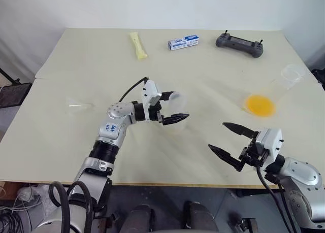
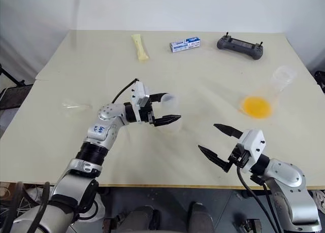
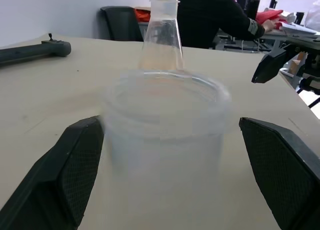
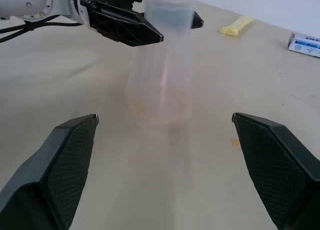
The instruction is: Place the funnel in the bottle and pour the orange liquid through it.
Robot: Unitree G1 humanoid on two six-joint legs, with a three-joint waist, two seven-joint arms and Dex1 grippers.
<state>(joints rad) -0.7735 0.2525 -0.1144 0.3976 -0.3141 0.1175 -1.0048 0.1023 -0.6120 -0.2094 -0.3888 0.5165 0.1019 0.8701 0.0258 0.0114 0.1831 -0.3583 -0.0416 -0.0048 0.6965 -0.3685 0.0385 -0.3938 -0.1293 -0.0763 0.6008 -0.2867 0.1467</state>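
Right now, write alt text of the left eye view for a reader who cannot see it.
The left gripper stands open around the upright clear bottle. The funnel lies to its left, and the orange liquid sits in a flask to its right.

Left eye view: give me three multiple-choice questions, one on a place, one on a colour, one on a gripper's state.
1. Where is the funnel?
A. lying well left of the bottle
B. in the bottle's mouth
C. beside the controller

2. What colour is the liquid in the flask on the right?
A. blue
B. orange
C. green

3. What is the left gripper doing?
A. shut on a box
B. open around the bottle
C. shut on a sachet

Answers:
1 A: the funnel lies apart from the bottle.
2 B: the orange liquid pools in the flask.
3 B: the left gripper has a finger on each side of the bottle.
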